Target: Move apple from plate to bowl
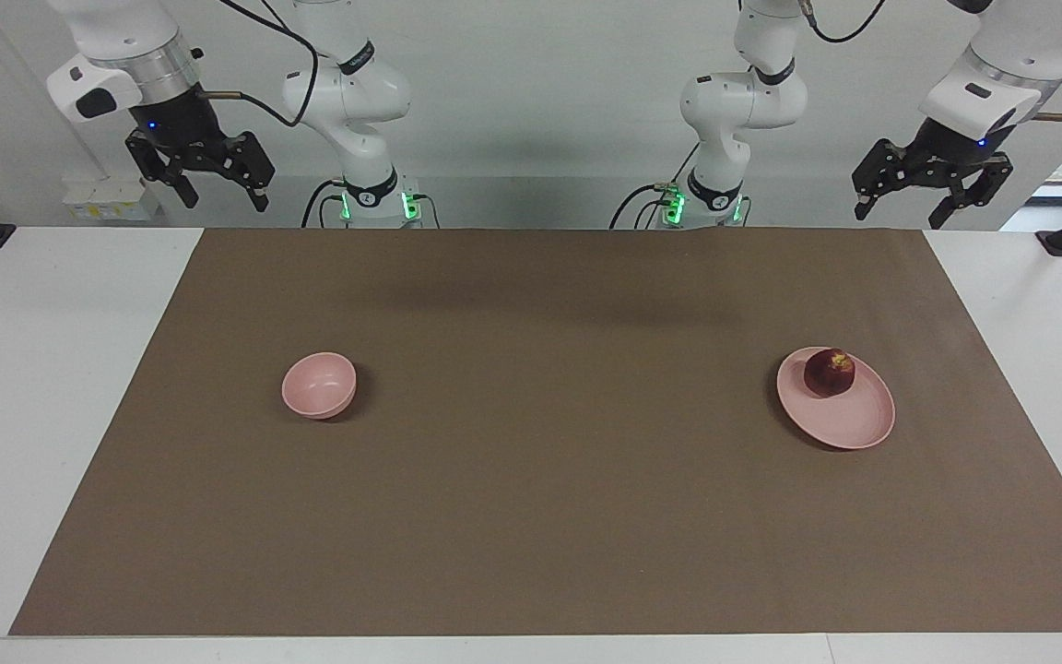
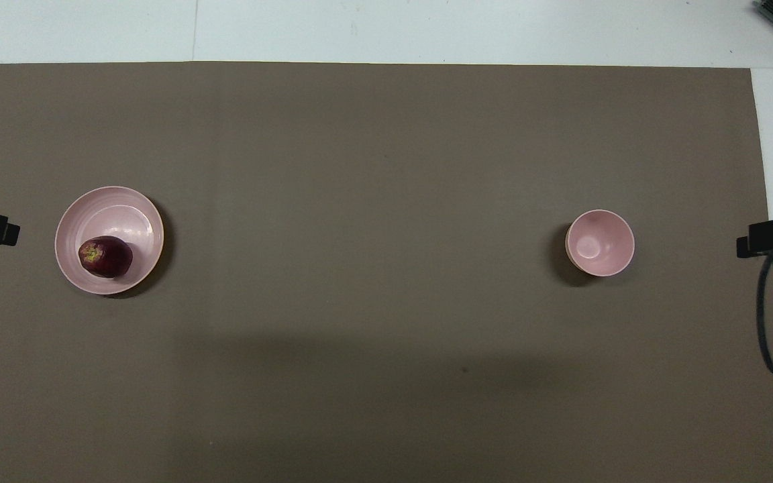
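Presently on the table, as found:

1. Apple (image 1: 829,372) (image 2: 105,256): small, dark red, with a yellowish patch. It sits on the plate, off-centre, toward the plate's 7 o'clock rim in the overhead view, which is the edge nearer the robots.
2. Plate (image 1: 849,422) (image 2: 125,215): flat, round, pink. It lies on the mat toward the left arm's end of the table, at 9 o'clock of the mat in the overhead view.
3. Bowl (image 1: 318,385) (image 2: 599,242): small, deep, pink, with nothing in it. It stands toward the right arm's end, at 3 o'clock of the mat in the overhead view, well apart from the plate.
4. Mat (image 1: 549,480) (image 2: 373,168): brown sheet that covers most of the white table (image 1: 52,387).
5. Left gripper (image 1: 934,195): raised high at the left arm's end of the table, fingers spread, holding nothing; this arm waits.
6. Right gripper (image 1: 218,182): raised likewise at its own end, fingers spread, holding nothing.
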Controlling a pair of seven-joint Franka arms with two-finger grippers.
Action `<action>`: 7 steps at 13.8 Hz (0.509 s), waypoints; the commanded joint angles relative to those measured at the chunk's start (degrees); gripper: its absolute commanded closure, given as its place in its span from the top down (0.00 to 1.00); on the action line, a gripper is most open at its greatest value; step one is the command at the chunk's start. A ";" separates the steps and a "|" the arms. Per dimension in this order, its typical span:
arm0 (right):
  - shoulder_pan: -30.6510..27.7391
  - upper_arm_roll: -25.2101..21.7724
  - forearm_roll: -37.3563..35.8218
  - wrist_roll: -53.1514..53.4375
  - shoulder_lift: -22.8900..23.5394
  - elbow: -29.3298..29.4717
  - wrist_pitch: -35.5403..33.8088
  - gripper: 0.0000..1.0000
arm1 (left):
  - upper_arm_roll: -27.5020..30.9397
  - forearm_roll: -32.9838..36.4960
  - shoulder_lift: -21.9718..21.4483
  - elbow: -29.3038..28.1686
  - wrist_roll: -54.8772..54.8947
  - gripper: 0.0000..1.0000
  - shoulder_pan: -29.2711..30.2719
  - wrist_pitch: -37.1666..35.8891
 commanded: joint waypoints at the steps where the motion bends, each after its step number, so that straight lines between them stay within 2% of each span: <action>1: -0.20 0.01 0.90 0.06 -1.01 -1.44 1.03 1.00 | 0.14 0.00 -0.43 -0.12 0.48 1.00 -0.03 -0.48; 7: -0.20 0.01 0.90 0.15 -1.10 -1.52 1.03 1.00 | 0.58 -0.09 -0.35 -0.12 0.21 1.00 0.50 -0.48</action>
